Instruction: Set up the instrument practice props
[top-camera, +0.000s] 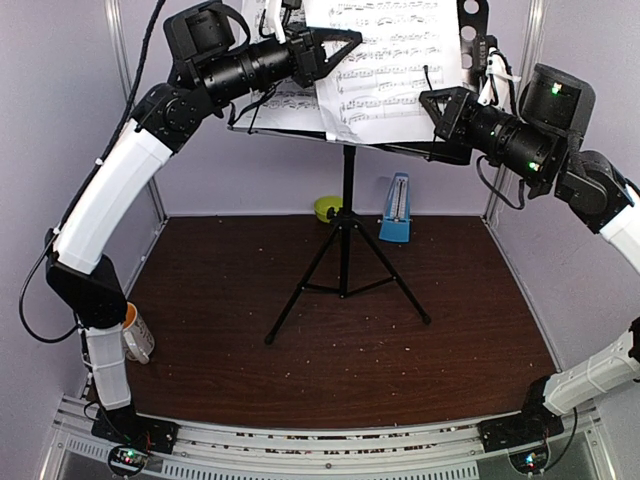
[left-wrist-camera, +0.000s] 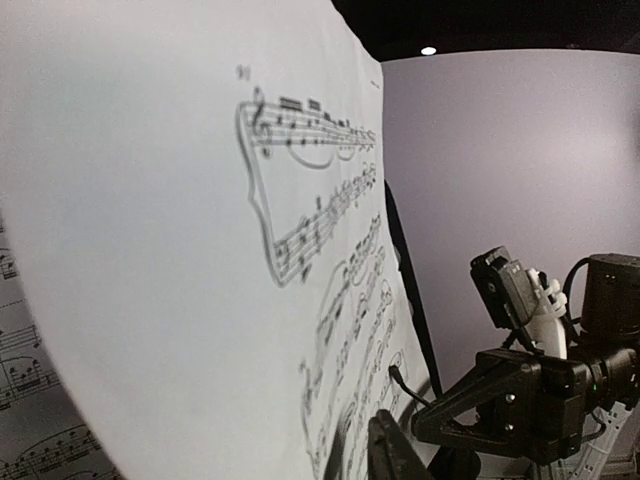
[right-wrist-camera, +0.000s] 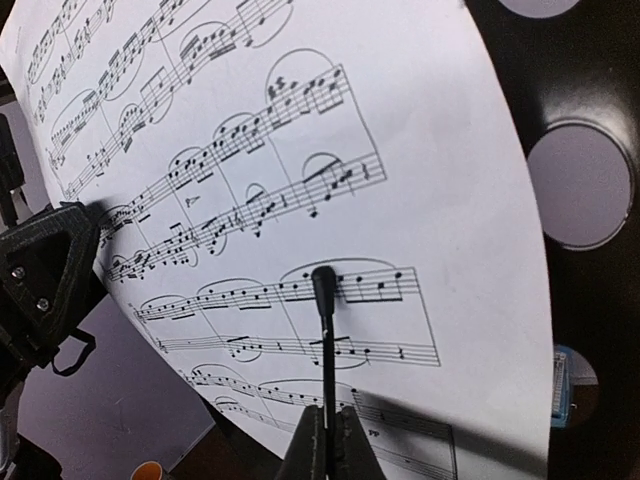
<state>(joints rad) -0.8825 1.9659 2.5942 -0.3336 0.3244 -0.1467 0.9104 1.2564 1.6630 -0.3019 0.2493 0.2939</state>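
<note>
The black tripod music stand (top-camera: 345, 262) stands mid-table, with its perforated desk (right-wrist-camera: 590, 120) up high. A white sheet-music page (top-camera: 390, 60) leans on the desk and fills the left wrist view (left-wrist-camera: 150, 250) and the right wrist view (right-wrist-camera: 300, 150). A second page (top-camera: 285, 103) lies behind it at the left (left-wrist-camera: 15, 400). My left gripper (top-camera: 345, 45) is opening at the front page's left edge; one finger (left-wrist-camera: 395, 450) shows. My right gripper (right-wrist-camera: 328, 435) is shut on the stand's thin black page-holder wire (right-wrist-camera: 323, 300), which presses on the page. The blue metronome (top-camera: 397, 210) stands behind the stand.
A lime-green bowl (top-camera: 328, 207) sits at the back by the metronome. A white mug with orange inside (top-camera: 137, 335) lies at the left edge beside my left arm. The tripod legs spread across the brown table (top-camera: 450, 370). Walls enclose three sides.
</note>
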